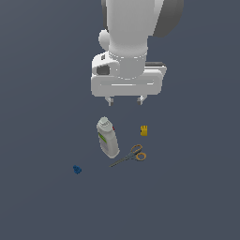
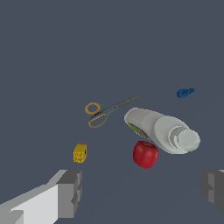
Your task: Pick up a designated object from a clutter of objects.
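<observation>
A flat, dark grey-blue floor (image 1: 42,93) runs out in every direction with no walls or edges in sight, and the few things I have to sort through lie loose on it below me. My gripper (image 1: 125,100) hangs above them with its two fingers spread wide apart and nothing between them; in the wrist view one finger (image 2: 70,193) sits at one side of the frame and the other at the far side, so I am held high and open, I judge, to keep the whole pile in sight before I commit to a descent. The yellow brick (image 1: 144,130), the piece I am after, stands alone on the floor toward the exterior view's right, apart from the white bottle (image 1: 108,137) and just above the scissors (image 1: 129,156) in that view. The bottle stands upright with its cap pointing up, and the scissors rest beside its base with the orange loops nearest the brick. A small blue piece (image 1: 77,169) sits well apart on the exterior view's left. The wrist view also shows a red apple (image 2: 145,154) tucked against the bottle, which the exterior view hides, possibly behind the bottle's body. Since the brick has open floor around it, I expect a straight drop over it to clear its neighbours.
</observation>
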`<state>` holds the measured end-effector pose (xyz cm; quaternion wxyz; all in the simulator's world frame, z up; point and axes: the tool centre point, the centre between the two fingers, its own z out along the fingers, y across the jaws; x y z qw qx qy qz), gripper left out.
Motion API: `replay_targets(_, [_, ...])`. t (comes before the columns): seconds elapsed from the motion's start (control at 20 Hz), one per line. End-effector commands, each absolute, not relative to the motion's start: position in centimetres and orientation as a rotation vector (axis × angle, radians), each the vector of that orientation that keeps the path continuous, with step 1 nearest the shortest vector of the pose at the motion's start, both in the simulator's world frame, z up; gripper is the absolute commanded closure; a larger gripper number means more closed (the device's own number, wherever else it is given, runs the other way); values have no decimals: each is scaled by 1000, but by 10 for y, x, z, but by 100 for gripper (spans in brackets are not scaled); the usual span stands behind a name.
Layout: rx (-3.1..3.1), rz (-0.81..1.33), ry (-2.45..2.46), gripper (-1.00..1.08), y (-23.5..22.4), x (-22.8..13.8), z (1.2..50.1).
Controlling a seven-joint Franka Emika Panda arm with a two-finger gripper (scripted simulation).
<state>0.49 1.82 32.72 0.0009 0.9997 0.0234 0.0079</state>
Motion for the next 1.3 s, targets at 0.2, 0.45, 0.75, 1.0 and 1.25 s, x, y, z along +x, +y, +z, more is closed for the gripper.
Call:
replay_targets(0.2, [3138, 43, 39, -92, 8, 5, 331])
replay_targets(0.45, [3135, 76, -25, -92, -12, 5, 338])
replay_targets(0.75, [3134, 73, -20, -92, -8, 6, 332])
replay_targets(1.0, [3131, 68, -20, -92, 3, 6, 313])
replay_targets(1.25, [3127, 60, -17, -92, 21, 5, 279])
